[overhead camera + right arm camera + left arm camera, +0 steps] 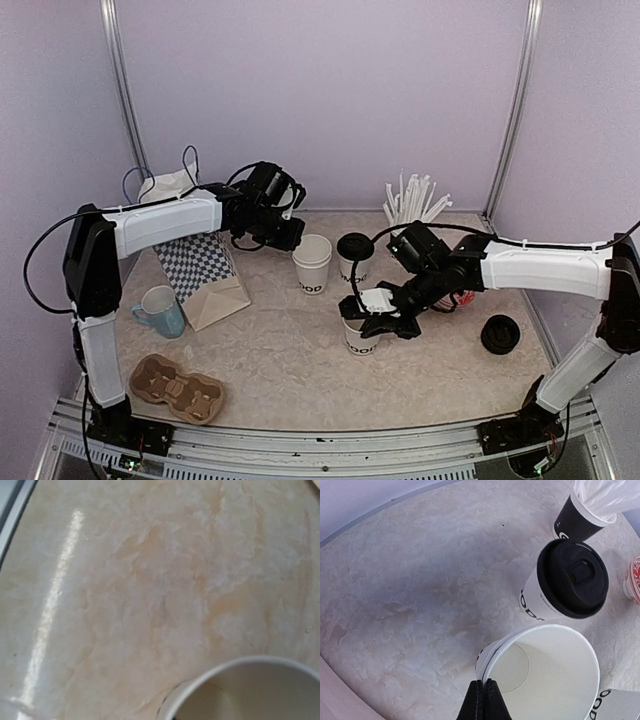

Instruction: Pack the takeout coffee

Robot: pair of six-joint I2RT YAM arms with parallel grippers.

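Pale lavender walls (pixel 320 100) are closing in the space on three sides. A marbled beige table (pixel 290 390) is spreading across the floor of it.

The left arm (pixel 160 225) is reaching along the back left of the table. The right arm (pixel 540 268) is bending in from the right toward the middle.

A checkered paper bag (pixel 205 275) is sitting at the left. A cardboard cup carrier (pixel 178 388) is lying near the front-left edge, and a light-blue mug (pixel 160 310) is standing between them.

The takeout coffee is standing mid-table:
- an open cup (pixel 312 262)
- a lidded cup (pixel 354 255) just beside it
- a front cup (pixel 360 343) nearer the arms

A loose black lid (pixel 500 334) is lying well to the right.

The left gripper (pixel 483 685) is pinching the open cup's rim, its fingers pressed together on the paper wall. The right gripper (pixel 372 322) is sitting closed on top of the front cup. Its wrist view is showing only that rim, so whether it is gripping the rim cannot be told.
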